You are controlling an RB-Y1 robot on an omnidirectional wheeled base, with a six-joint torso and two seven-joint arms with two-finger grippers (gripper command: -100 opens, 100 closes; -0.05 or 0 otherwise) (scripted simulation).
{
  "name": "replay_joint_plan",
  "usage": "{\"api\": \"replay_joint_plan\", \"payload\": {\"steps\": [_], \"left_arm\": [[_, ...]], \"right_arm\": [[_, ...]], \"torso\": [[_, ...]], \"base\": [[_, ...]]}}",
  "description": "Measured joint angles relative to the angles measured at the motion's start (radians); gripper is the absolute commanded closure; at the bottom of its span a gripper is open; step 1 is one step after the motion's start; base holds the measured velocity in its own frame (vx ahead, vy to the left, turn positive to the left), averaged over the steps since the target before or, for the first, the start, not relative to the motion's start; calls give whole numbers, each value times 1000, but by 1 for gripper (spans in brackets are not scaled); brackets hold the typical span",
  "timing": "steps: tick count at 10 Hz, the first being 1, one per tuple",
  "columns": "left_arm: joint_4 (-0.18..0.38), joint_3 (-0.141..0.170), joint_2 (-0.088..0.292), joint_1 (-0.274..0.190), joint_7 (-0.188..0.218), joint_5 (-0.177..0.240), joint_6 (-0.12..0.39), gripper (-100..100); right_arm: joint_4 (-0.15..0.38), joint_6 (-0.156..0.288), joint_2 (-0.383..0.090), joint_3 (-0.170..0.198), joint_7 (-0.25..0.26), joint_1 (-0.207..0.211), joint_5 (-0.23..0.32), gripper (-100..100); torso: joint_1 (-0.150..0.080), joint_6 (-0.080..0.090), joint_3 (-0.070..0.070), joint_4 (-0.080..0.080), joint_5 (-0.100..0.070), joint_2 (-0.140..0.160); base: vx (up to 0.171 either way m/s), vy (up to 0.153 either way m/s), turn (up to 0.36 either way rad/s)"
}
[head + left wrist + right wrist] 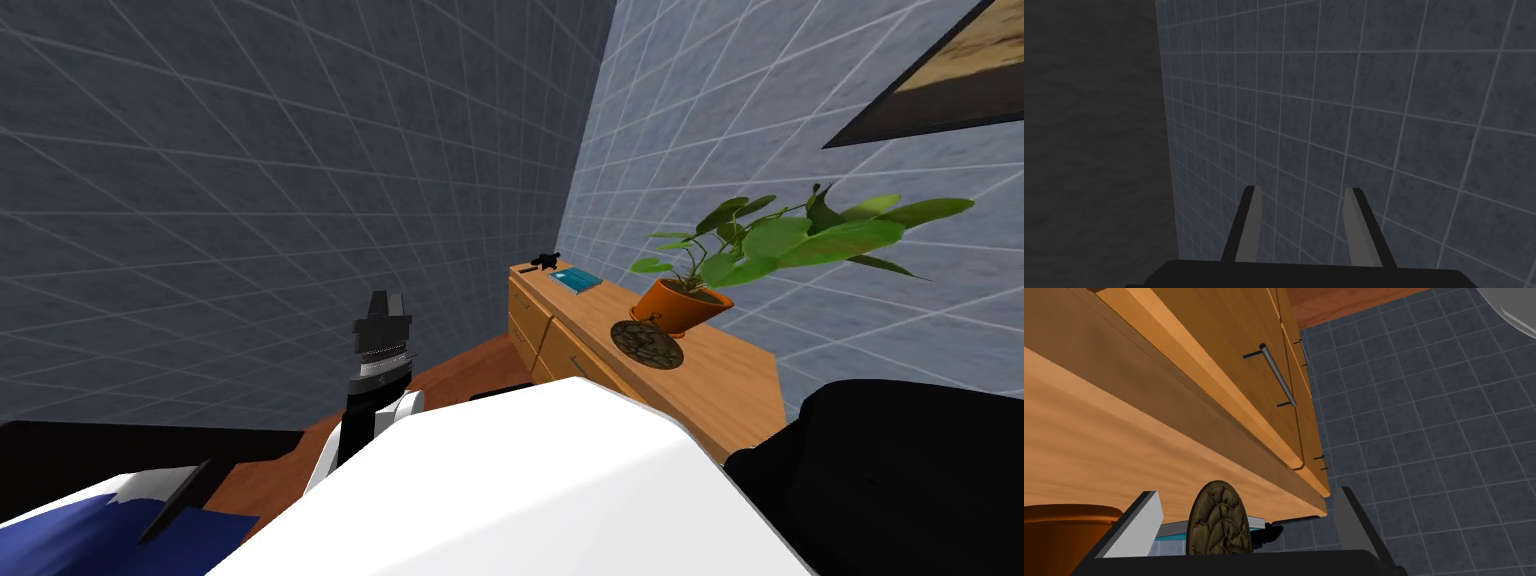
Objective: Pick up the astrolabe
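The astrolabe [647,344], a dark bronze disc with raised relief, stands upright on the wooden dresser top [720,385], next to an orange plant pot [680,305]. In the right wrist view the astrolabe [1220,524] sits between the fingers of my right gripper [1246,493], which is open. It is closer to the finger on the pot's side, and neither finger presses it. My left gripper [1302,190] is open and holds nothing. The left arm [380,350] is raised over the floor, away from the dresser.
The pot [1069,533] holds a leafy plant [790,235] that spreads over the dresser. A teal book [578,281] and a small black object [545,261] lie at the dresser's far end. Bar handles [1276,375] line the drawer fronts. Tiled walls stand behind and beside.
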Motion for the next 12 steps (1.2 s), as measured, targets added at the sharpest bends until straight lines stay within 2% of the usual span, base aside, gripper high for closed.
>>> {"api": "replay_joint_plan", "payload": {"steps": [4,6,7,10,12], "left_arm": [[0,0,0,0,0,0,0,0],[0,0,0,0,0,0,0,0],[0,0,0,0,0,0,0,0],[0,0,0,0,0,0,0,0],[0,0,0,0,0,0,0,0]], "right_arm": [[13,-40,-33,-97,-20,84,23,-100],[14,-66,-53,-165,-39,150,31,-100],[19,-77,-59,-187,-42,166,36,-100],[18,-112,-87,-276,-63,257,54,-100],[23,-130,-103,-316,-71,306,56,-100]], "torso": [[0,0,-1,0,0,-1],[-1,-1,-3,-1,0,-5],[0,0,-2,-1,0,-4],[1,0,-4,-2,0,-8],[3,0,-2,-1,1,-4]], "base": [[69,-31,161],[114,-40,206],[102,-24,144],[135,-20,160],[95,6,117]]}}
